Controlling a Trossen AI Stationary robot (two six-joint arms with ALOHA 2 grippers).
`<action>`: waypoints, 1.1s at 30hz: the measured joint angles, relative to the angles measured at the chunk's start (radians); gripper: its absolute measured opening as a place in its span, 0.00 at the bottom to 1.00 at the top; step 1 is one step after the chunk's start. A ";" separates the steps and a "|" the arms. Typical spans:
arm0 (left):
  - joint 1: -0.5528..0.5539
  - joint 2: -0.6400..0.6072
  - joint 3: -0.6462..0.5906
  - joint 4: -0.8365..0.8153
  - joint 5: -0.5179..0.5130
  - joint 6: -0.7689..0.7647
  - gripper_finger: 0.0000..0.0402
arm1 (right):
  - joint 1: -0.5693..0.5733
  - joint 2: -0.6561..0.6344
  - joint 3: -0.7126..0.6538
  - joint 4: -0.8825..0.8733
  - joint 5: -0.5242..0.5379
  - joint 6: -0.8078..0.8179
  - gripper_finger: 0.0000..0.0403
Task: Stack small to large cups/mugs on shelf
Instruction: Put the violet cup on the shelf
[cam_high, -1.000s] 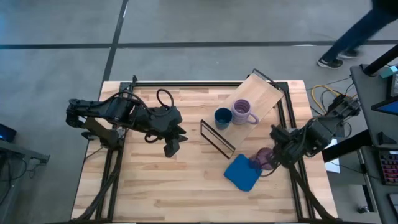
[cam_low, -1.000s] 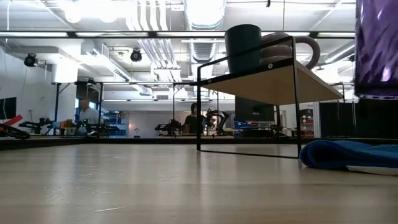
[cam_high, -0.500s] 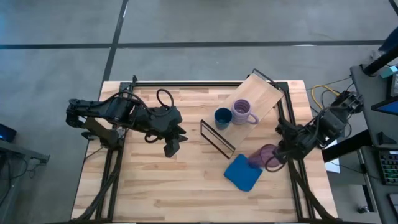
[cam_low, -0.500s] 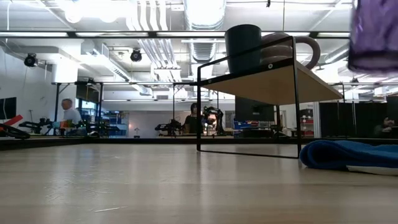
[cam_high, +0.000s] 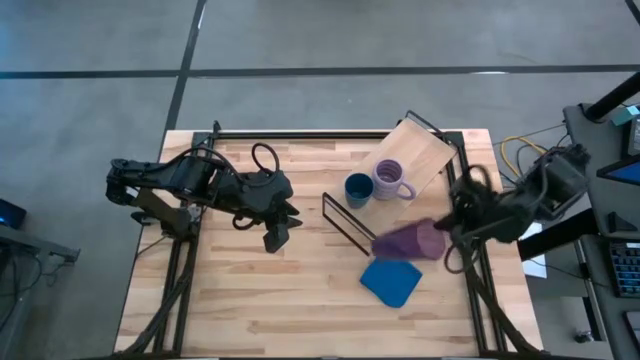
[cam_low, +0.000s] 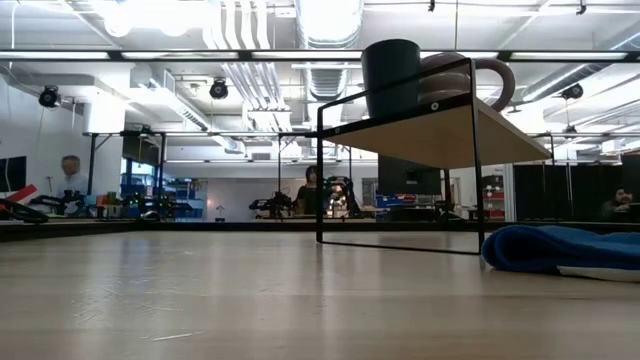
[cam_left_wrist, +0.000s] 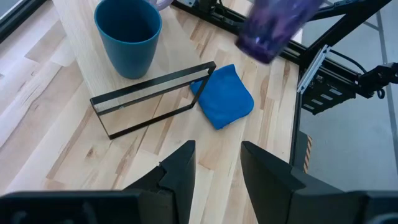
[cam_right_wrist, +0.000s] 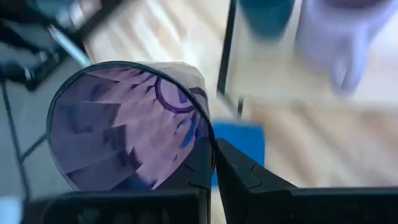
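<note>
The translucent purple tumbler (cam_high: 408, 240) hangs in the air over the table's right side, tipped almost level, its base toward the shelf's wire frame (cam_high: 349, 221). My right gripper (cam_high: 447, 237) is shut on it. The tumbler does not show in the low view. The dark blue cup (cam_high: 358, 189) and the lavender mug (cam_high: 390, 180) stand upright side by side on the light-wood shelf plank (cam_high: 425, 155). My left gripper (cam_high: 277, 237) waits open over the table's middle left, touching nothing. My right gripper holds the tumbler by its wall at the rim (cam_right_wrist: 208, 146), pinched between the two fingers, seemingly one finger (cam_right_wrist: 200, 174) inside the mouth and one (cam_right_wrist: 245, 180) outside. It comes from the table's right. The tumbler is lifted clear, nearly level, its open mouth toward the wrist.
A folded blue cloth (cam_high: 390, 282) lies flat on the table below the tumbler, near the shelf's front. The shelf stands slantwise at the far right, its plank raised on the black wire frame (cam_low: 320, 170). People stand in the room beyond the table.
My right gripper has risen and moved toward the shelf, turning as it went. The tumbler, upright a second ago above the cloth, has gone up out of the low view and tipped over until nearly level, base toward the table's left.
</note>
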 joint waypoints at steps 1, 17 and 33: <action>0.000 0.000 0.000 0.000 0.000 0.000 0.28 | 0.000 0.003 0.025 -0.001 0.048 -0.027 0.02; 0.000 0.000 0.000 0.000 0.000 0.000 0.28 | -0.065 -0.007 0.341 -0.001 0.597 -0.481 0.02; 0.000 0.000 -0.001 0.000 0.000 -0.001 0.28 | -0.442 -0.029 0.426 -0.001 0.619 -0.771 0.02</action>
